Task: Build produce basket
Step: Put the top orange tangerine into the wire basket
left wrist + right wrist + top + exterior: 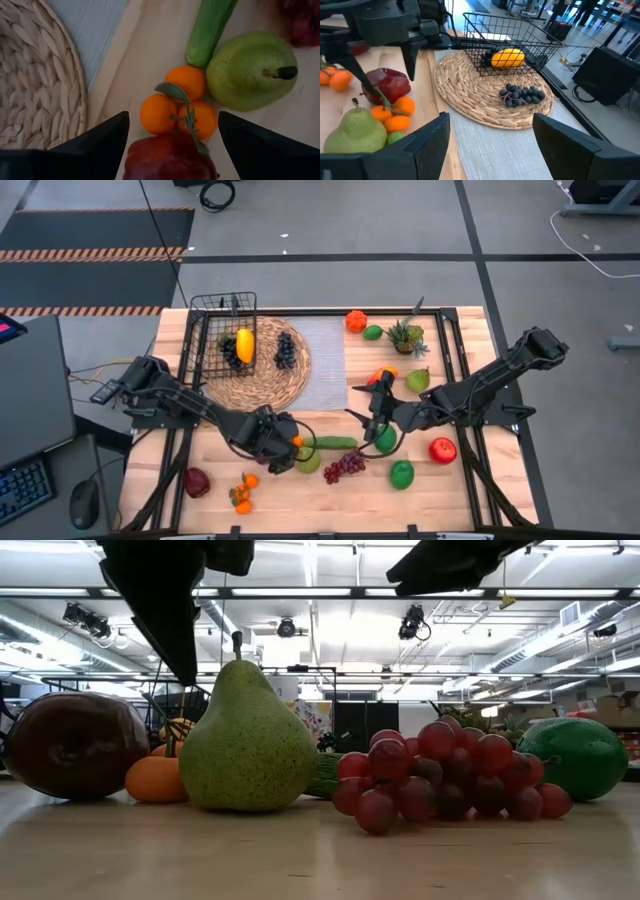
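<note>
Landmark = round woven mat (258, 364), far-left part of the surface (470, 495). Black wire basket (224, 332) sits on the mat's far-left edge with a yellow mango (244, 344) and some dark grapes inside; another dark grape bunch (285, 350) lies loose on the mat just right of the basket. Dark red apple (196, 481) and a small group of oranges (242, 494) sit near-left of the mat, at the surface's near edge. Left gripper (281, 452) is just off the mat's near-right edge, jaws spread wide around a red apple (169, 157), pads not touching it; an orange cluster with a leaf (179, 106), green pear (308, 461) and cucumber (334, 443) are packed right beside it. Red grapes (344, 467) lie right of the pear. Right gripper (376, 406) is right of the mat mid-surface, jaws wide, nothing held. Further right: lime (401, 474), red apple (443, 450), potted plant (405, 336).
</note>
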